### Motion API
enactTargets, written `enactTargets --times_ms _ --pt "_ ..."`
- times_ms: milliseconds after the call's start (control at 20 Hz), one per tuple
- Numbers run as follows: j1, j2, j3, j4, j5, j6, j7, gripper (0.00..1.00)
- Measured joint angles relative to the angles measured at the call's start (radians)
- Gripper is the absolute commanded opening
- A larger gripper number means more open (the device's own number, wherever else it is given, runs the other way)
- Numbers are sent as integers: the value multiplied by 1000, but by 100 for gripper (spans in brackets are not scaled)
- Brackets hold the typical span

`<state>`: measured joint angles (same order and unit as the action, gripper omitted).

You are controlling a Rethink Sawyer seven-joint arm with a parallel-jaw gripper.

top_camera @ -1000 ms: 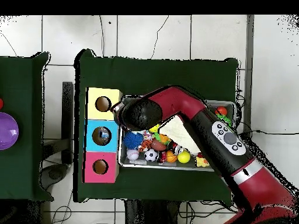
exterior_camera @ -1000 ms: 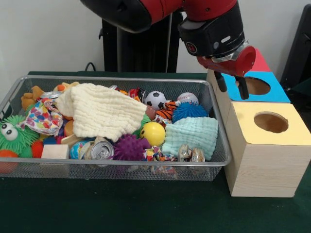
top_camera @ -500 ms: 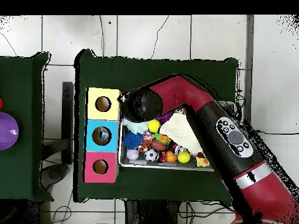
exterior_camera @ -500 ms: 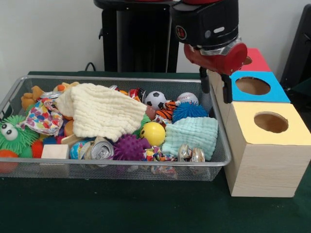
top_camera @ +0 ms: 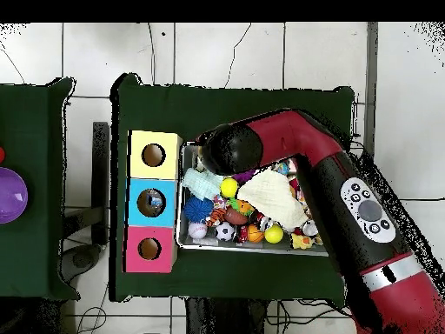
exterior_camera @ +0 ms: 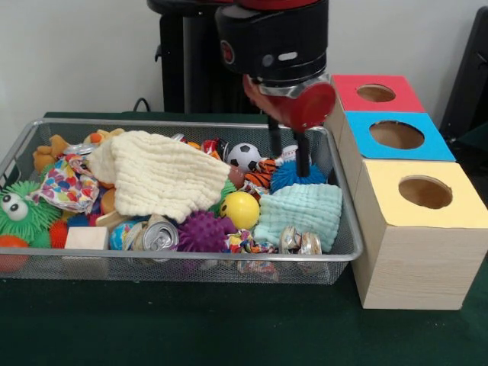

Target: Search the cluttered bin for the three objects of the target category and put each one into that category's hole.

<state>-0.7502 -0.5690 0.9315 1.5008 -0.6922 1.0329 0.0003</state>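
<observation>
no legible text, labels, brands or nos. anywhere

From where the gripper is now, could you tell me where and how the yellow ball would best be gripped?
Probably across the middle of the yellow ball, coming straight down from above. It is round and smooth, its top is bare, and the purple spiky ball, the cream cloth and the mint cloth crowd its sides. The open gripper hangs high over the front part of the bin, nearer the front camera than the yellow ball.

Green-clothed table (exterior_camera: 191,328), wire bin (exterior_camera: 229,267), three-hole wooden box (exterior_camera: 412,252) alongside
</observation>
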Motion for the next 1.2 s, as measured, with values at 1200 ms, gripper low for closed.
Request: enactTargets --times_ms 1200 --pt "124 22 -294 -165 151 0 168 100"
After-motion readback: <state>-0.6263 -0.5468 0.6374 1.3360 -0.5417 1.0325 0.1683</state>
